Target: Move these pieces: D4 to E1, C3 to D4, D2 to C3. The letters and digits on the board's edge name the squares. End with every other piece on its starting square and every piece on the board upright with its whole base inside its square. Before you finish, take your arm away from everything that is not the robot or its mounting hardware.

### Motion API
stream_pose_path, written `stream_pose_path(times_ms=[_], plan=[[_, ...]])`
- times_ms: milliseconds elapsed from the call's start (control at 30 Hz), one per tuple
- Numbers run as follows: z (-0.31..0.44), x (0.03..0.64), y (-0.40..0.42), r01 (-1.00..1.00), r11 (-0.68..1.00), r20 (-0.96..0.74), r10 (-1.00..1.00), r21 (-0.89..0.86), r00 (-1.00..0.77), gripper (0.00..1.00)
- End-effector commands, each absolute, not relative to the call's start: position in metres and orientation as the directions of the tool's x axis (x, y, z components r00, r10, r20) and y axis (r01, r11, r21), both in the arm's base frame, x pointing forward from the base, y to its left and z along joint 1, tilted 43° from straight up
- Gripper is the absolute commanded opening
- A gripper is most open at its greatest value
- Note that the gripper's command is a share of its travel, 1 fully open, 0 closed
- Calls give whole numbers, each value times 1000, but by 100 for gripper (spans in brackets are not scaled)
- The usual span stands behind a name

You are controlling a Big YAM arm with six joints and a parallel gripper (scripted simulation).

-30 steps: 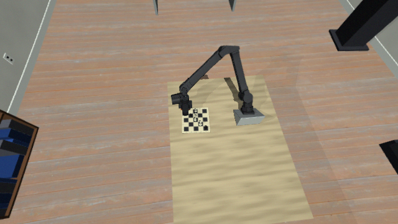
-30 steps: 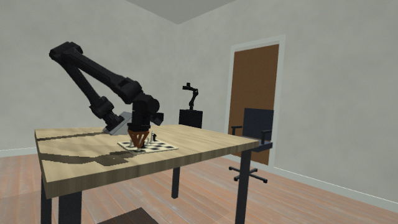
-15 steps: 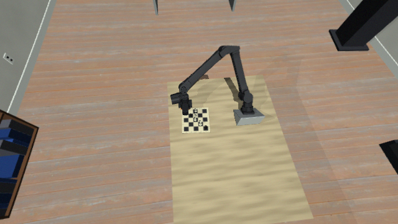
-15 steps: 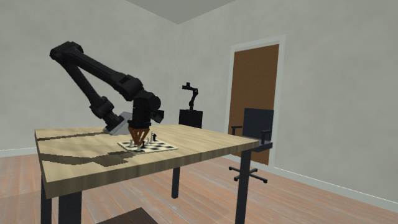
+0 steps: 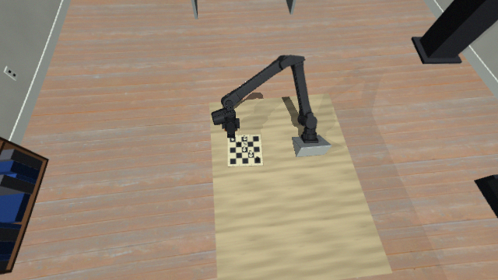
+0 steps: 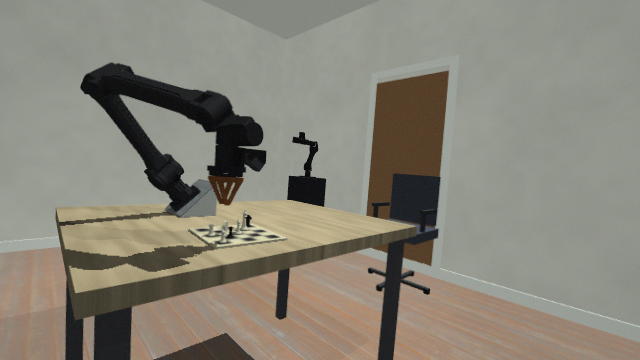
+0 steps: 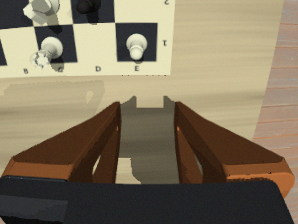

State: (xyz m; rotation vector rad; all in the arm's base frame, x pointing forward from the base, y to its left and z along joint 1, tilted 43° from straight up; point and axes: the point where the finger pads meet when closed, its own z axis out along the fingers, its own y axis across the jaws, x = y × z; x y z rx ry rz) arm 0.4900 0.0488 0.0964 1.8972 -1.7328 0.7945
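Observation:
My gripper [image 5: 231,136] [image 6: 226,204] [image 7: 147,111] is part-open and empty, raised above the board's row-1 edge near E1. A white pawn [image 5: 232,138] [image 6: 223,237] [image 7: 137,46] stands upright on E1 of the board [image 5: 229,165] [image 6: 272,240] [image 7: 98,46], between the fingers' lines but beyond the tips in the wrist view. A black piece [image 5: 238,144] [image 6: 230,232] [image 7: 87,6] stands on D2. A white piece [image 5: 244,149] [image 6: 238,227] stands on C3. D4 looks bare in the top view.
White pieces stand on C1 [image 5: 244,138] [image 6: 211,230] [image 7: 50,49] and C2 [image 5: 244,144] [image 7: 44,7], close to D2. Another white piece [image 5: 250,154] is on B4 and a black piece [image 5: 257,159] on A5. The board lies on a wooden table [image 5: 292,218] [image 6: 320,220].

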Motion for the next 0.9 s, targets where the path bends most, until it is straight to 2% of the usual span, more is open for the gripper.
stream_pose_path(times_ms=[0,133,167,800,867], plan=[[90,482,40,-997,-68,681,-732,-29,30,32],[101,493,53,-994,-86,674,-738,-62,22,32],[101,493,53,-994,-86,673,-739,-65,20,100],[101,494,54,-994,-87,673,-739,-65,21,100],[86,478,66,-993,-113,677,-734,-39,57,100]])
